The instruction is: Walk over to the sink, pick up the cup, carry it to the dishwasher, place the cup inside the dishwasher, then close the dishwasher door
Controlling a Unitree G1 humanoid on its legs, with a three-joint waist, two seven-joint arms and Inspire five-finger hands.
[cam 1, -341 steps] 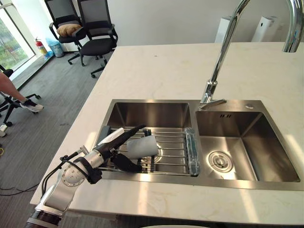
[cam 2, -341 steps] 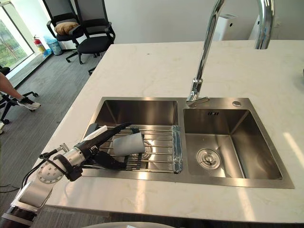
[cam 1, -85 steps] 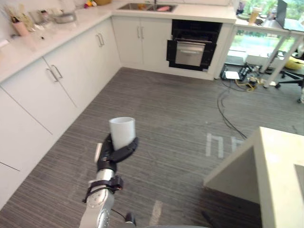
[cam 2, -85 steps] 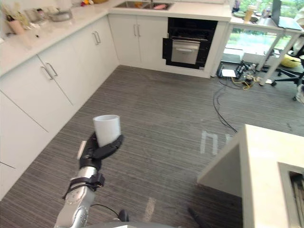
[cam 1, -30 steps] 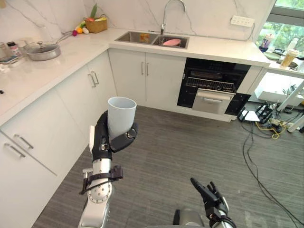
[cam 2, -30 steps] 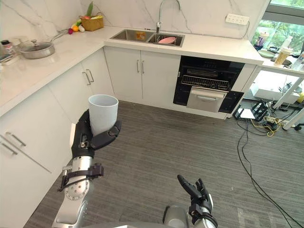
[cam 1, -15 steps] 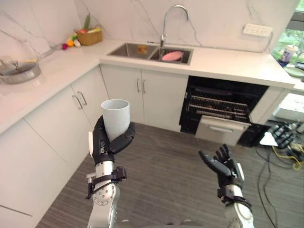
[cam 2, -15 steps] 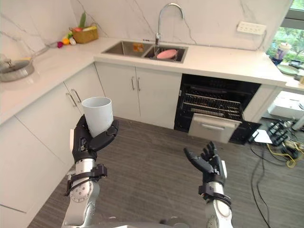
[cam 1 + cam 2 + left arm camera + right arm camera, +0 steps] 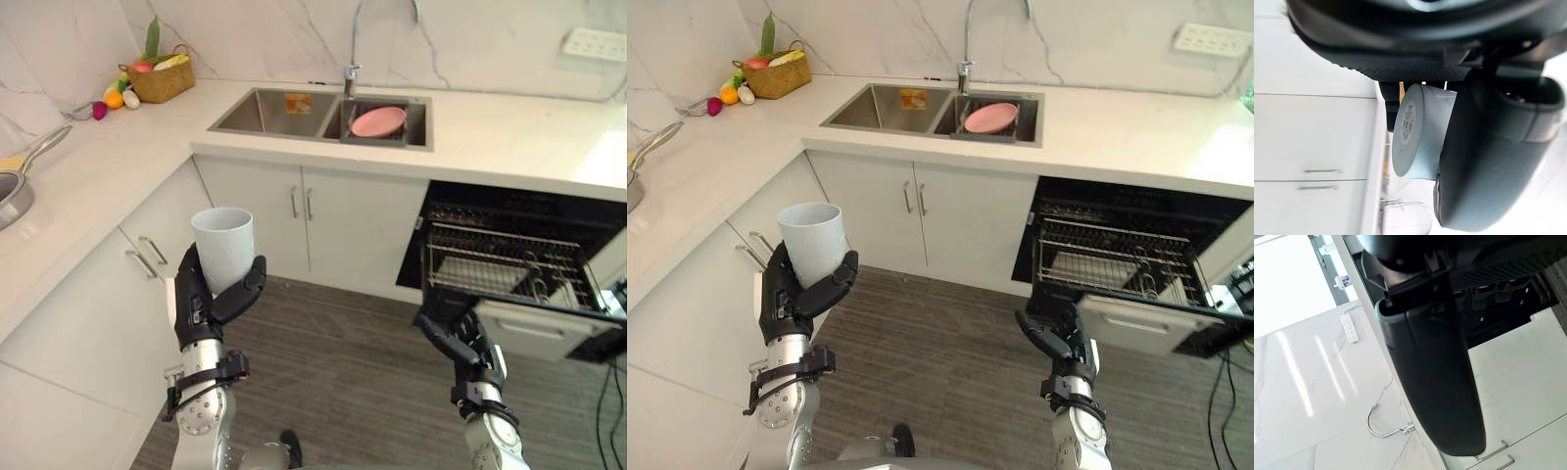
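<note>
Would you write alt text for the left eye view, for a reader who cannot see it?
The left robot hand holds a white cup upright in a kitchen, near a dishwasher standing open under the white counter. The right robot hand is raised open in front of the dishwasher, and a pink plate lies in the sink.

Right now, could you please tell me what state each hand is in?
Left hand: shut on the cup, held upright.
Right hand: open, holding nothing.
</note>
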